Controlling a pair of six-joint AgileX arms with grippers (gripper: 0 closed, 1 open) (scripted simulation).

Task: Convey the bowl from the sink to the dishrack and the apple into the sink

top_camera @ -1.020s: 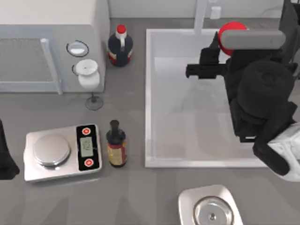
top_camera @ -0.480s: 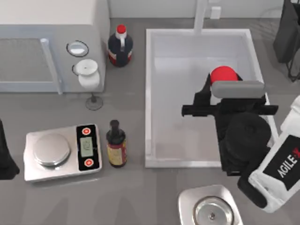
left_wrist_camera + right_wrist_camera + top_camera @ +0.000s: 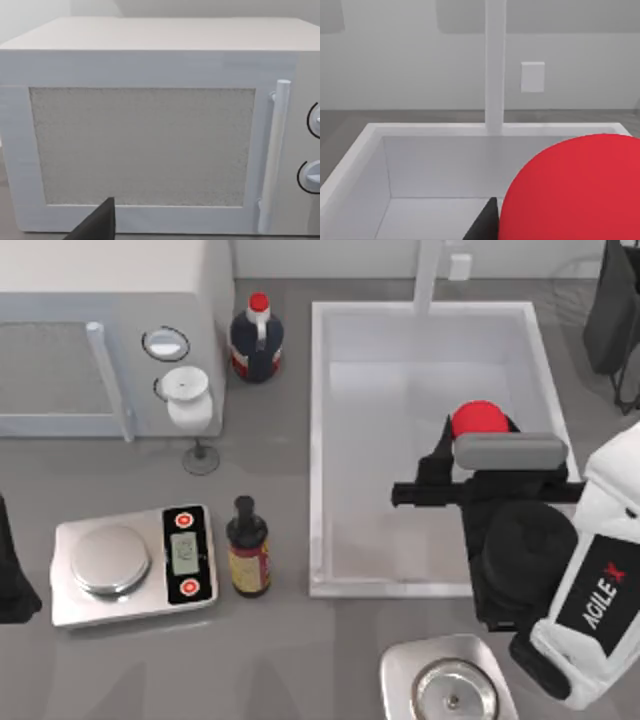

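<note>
Our right arm (image 3: 590, 610) has a white shell lettered "AGILE" in white on a black panel with a red mark. Its wrist (image 3: 525, 560) is black and rounded, topped by a grey bar (image 3: 510, 452). Our left arm (image 3: 12, 565) is black.

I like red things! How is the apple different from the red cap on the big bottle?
The apple is bigger than the bottle cap. The apple is over the sink, at the right gripper; the cap sits on a dark bottle on the counter left of the sink. Both are red and round.

apple (image 3: 478, 420): lower part hidden beneath the right arm
steel pan (image 3: 452, 697): cut off by the bottom edge
</note>
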